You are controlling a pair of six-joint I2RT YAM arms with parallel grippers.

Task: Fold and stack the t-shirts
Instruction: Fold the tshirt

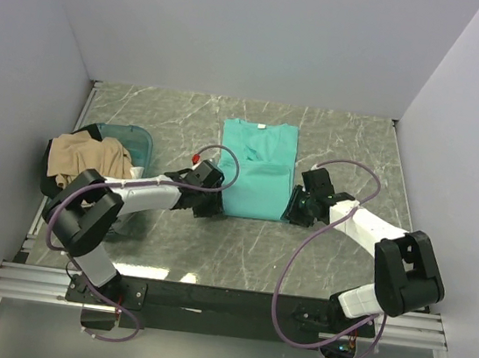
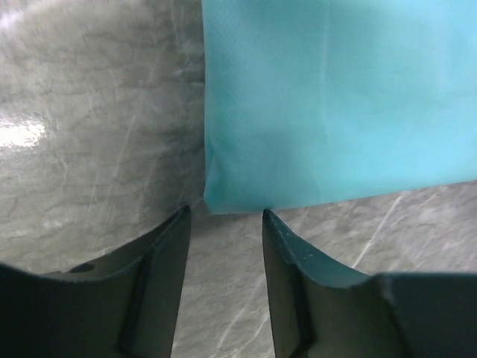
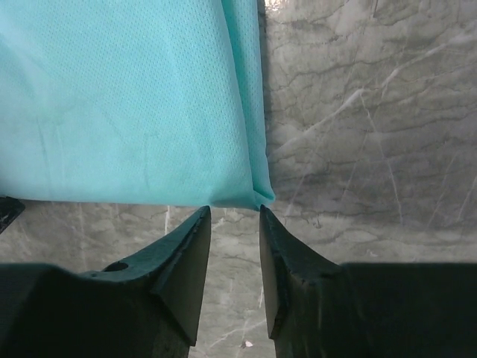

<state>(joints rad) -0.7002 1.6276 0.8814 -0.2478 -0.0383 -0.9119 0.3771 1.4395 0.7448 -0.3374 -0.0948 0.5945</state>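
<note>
A teal t-shirt (image 1: 257, 169) lies flat on the marble table, folded into a long strip, collar at the far end. My left gripper (image 1: 208, 194) is open just short of its near left corner (image 2: 216, 201), nothing between the fingers. My right gripper (image 1: 292, 211) is open just short of its near right corner (image 3: 257, 198), also empty. A tan t-shirt (image 1: 89, 157) lies crumpled at the left. Some dark cloth shows under it.
A translucent bluish tub (image 1: 131, 141) sits at the left under and behind the tan shirt. Grey walls close in the table on the left, back and right. Purple cables loop over both arms.
</note>
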